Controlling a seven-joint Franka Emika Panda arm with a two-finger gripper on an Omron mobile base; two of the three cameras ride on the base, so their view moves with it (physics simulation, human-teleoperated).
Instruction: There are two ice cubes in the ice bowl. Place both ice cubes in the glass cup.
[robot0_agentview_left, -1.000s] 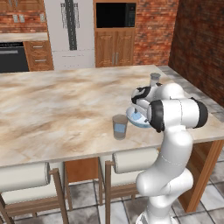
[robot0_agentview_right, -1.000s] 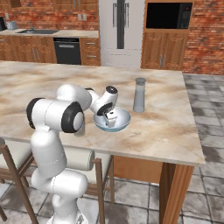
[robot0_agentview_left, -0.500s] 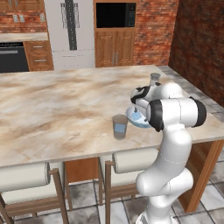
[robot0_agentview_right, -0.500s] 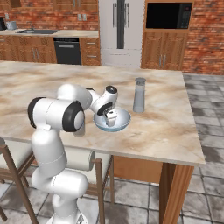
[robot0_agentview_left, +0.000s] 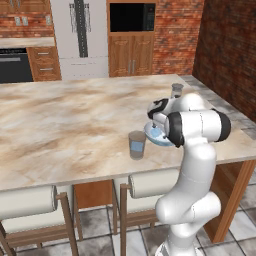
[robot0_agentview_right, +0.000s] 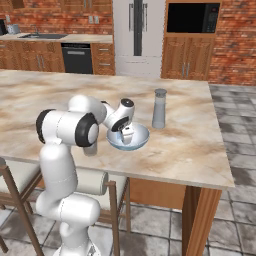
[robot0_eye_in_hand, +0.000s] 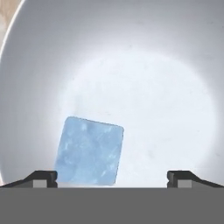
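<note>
Hand (robot0_eye_in_hand: 112, 178) spread wide inside the ice bowl (robot0_eye_in_hand: 131, 52), one ice cube (robot0_eye_in_hand: 89, 151) between its fingertips.

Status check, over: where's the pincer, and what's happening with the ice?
Pincer open, down in ice bowl. One ice cube between the fingertips, not gripped. Glass cup beside bowl, bluish inside. Nothing blocking.

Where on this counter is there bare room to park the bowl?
Bare marble counter stretches left of the glass cup. Another free patch lies beyond the shaker. It is crowded where the ice bowl, the end effector and the cup cluster.
</note>
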